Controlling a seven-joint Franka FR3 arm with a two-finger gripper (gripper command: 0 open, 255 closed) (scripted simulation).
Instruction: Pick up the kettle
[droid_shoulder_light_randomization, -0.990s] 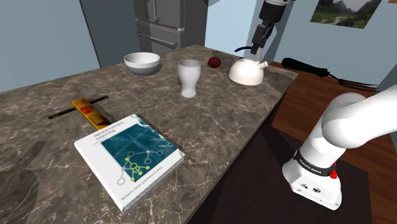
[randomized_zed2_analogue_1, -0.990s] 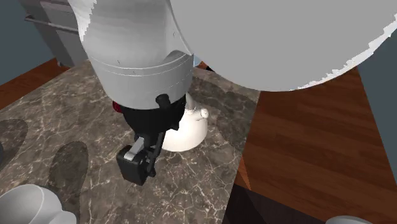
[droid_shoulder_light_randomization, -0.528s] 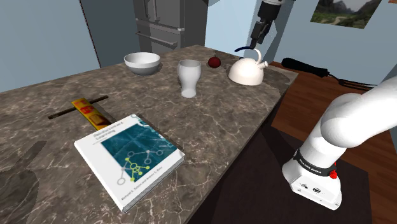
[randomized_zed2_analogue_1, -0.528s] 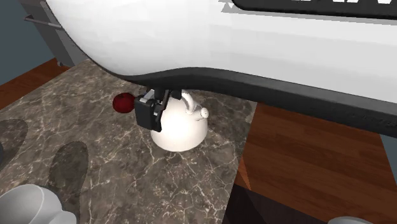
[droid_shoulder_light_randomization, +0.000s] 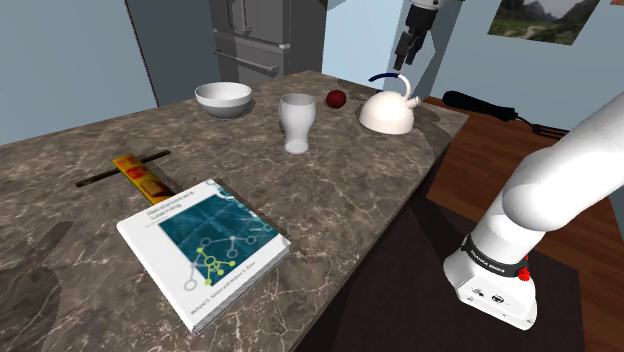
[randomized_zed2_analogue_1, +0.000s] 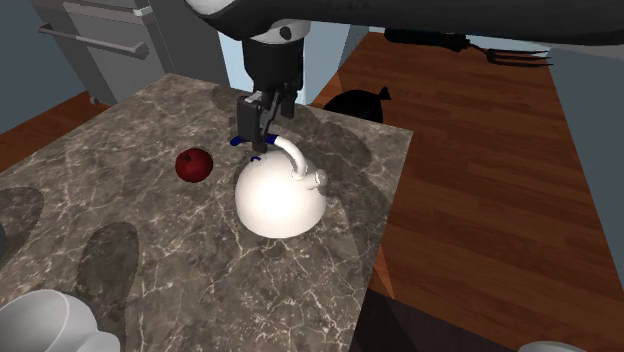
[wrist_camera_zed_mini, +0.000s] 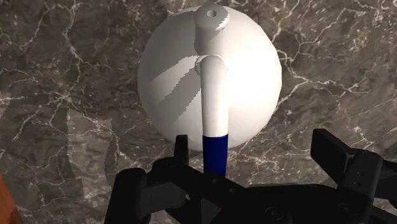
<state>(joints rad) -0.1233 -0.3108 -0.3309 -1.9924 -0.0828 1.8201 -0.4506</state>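
The kettle (droid_shoulder_light_randomization: 388, 115) sits on the counter (droid_shoulder_light_randomization: 350, 185) near its far corner, right under the gripper (droid_shoulder_light_randomization: 401, 60). The gripper hangs above one end of the handle (wrist_camera_zed_mini: 214, 102). That end runs up between the spread fingers (wrist_camera_zed_mini: 334, 153), nearer one of them and, as far as can be told, touching neither. The apple (droid_shoulder_light_randomization: 337, 98) lies just beside the kettle and is the next nearest thing to the gripper. Farther from the gripper along the counter stands the cup (droid_shoulder_light_randomization: 297, 120), then the bowl (droid_shoulder_light_randomization: 223, 98). The book (droid_shoulder_light_randomization: 205, 245) lies well apart from the gripper, out toward the stand (droid_shoulder_light_randomization: 497, 285).
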